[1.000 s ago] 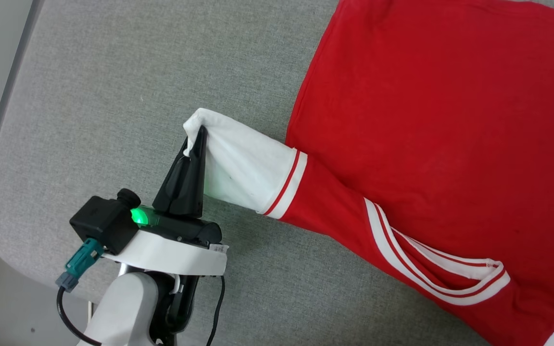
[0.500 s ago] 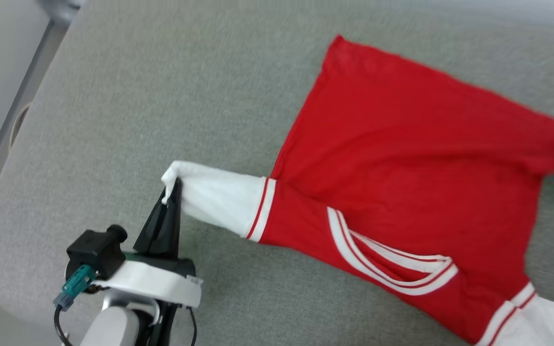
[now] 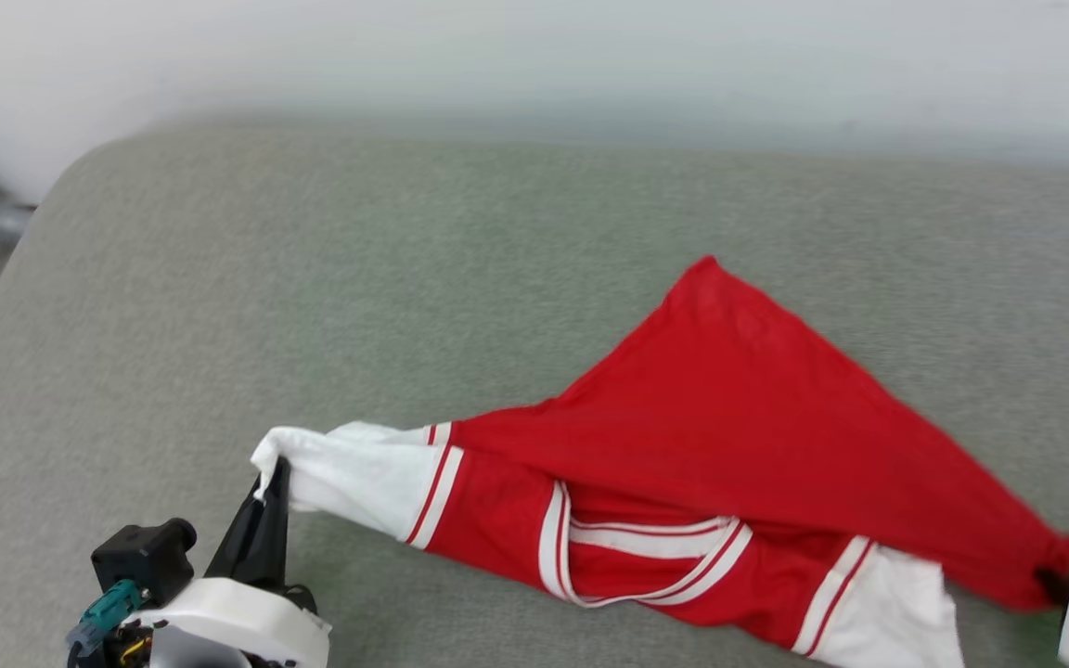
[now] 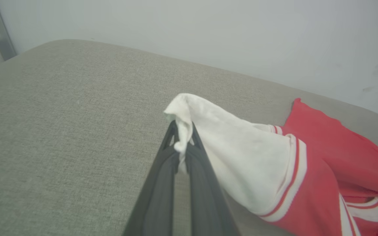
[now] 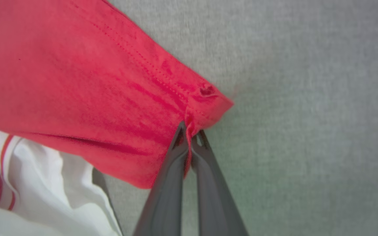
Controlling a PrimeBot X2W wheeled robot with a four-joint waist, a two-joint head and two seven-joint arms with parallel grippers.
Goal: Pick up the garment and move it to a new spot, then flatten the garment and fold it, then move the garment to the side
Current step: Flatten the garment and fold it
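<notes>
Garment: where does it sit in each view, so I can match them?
Head view: garment stretched across lower centre to right edge.
Left wrist view: right side, white sleeve pinched in the left fingers.
Right wrist view: upper left, red hem corner pinched in the right fingers.
Shared landmark: grey padded surface beneath.

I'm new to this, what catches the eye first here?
A bright red jersey with white sleeves stretches across the grey padded surface. The left gripper pinches a white sleeve tip at lower left; the right gripper pinches a red hem corner at lower right.
</notes>
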